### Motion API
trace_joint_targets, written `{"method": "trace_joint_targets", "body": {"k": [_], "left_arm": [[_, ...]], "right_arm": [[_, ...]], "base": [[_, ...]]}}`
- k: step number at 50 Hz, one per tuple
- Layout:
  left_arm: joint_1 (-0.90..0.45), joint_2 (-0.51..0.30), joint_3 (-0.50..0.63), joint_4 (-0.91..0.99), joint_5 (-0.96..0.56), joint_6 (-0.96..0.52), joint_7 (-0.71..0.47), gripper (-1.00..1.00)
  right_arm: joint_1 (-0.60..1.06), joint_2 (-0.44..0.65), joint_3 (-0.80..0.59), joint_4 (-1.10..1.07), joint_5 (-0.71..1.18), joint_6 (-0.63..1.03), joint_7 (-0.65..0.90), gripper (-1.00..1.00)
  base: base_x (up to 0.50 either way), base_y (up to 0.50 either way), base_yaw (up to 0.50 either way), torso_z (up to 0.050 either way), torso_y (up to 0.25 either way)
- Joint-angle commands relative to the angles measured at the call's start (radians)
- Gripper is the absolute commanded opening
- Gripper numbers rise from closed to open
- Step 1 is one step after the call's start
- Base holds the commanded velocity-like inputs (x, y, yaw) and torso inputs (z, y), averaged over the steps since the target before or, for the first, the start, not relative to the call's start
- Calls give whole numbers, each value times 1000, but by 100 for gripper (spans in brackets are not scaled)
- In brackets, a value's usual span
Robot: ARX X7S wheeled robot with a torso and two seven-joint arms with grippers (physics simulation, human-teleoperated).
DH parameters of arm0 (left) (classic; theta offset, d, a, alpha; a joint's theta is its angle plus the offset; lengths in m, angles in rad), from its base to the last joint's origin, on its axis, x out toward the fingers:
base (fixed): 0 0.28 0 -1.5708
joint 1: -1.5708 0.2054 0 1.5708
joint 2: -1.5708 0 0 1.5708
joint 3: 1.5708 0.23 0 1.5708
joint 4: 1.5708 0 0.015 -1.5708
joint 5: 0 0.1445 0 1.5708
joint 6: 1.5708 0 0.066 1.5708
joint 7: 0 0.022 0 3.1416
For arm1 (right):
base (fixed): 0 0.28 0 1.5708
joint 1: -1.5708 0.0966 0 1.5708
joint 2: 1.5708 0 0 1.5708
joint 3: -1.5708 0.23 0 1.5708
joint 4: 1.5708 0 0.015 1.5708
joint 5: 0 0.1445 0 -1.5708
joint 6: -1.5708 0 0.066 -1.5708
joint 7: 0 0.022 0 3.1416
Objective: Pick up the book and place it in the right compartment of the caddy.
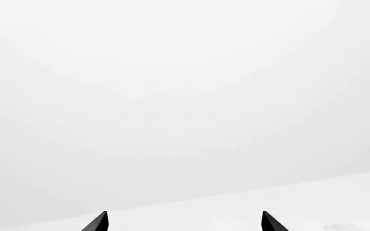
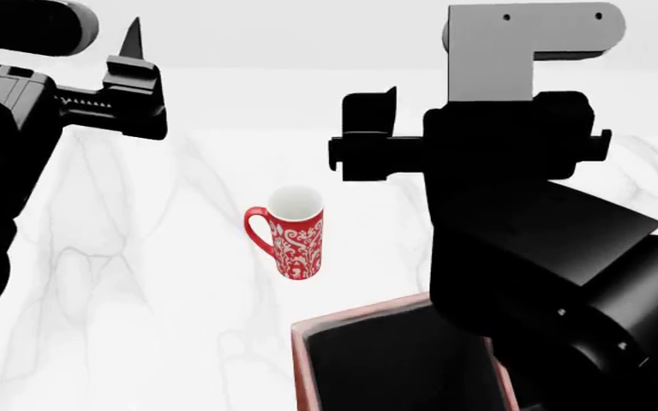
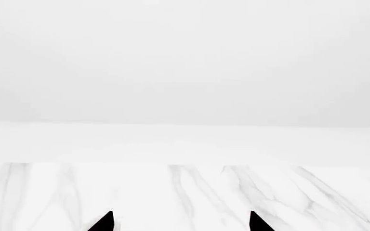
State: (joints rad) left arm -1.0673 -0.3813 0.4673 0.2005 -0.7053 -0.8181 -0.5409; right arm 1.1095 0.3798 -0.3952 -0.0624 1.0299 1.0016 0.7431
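The book is out of view in every frame. The caddy, reddish-brown with a black lining, sits at the near edge of the head view; my right arm covers its right part. My left gripper is raised at the upper left, far from the caddy. My right gripper hangs high over the middle of the table, beyond the caddy. In the left wrist view the left gripper is open with nothing between its tips. The right gripper is likewise open over bare marble.
A red-and-white patterned mug stands upright on the white marble table, just beyond the caddy's far-left corner. A pale wall rises behind the table's far edge.
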Motion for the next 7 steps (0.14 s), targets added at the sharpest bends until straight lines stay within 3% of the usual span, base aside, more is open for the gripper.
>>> {"method": "trace_joint_targets", "body": {"k": [1, 7], "left_arm": [[-19, 13, 16, -14, 2, 3, 10, 100], [-26, 16, 19, -9, -1, 1, 12, 100]], "right_arm": [[7, -11, -6, -19, 10, 4, 7, 100], [16, -14, -1, -34, 11, -1, 16, 100]], "base": [[0, 0, 0, 0, 0], [0, 0, 0, 0, 0]]}}
